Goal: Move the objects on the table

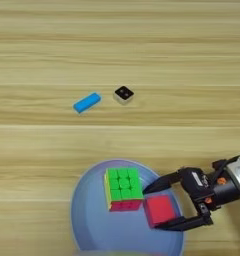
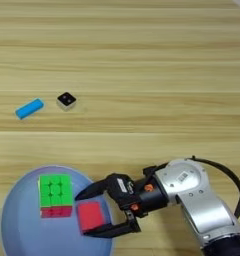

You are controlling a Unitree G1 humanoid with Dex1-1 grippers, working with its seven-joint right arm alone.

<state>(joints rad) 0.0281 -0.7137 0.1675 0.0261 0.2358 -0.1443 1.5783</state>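
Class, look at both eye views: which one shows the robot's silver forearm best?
The right eye view: the silver forearm shows nearly whole behind the gripper, whose open fingers flank the red cube. The left eye view shows only the forearm's front end at the right edge.

No readable text; forearm (image 2: 192, 192) label is illegible.

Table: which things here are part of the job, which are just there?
Job:
- puzzle cube, on the plate
- red cube, on the plate, between the open fingers of the right hand
- white block with black dotted top
- blue bar

Just there:
- blue plate
- table
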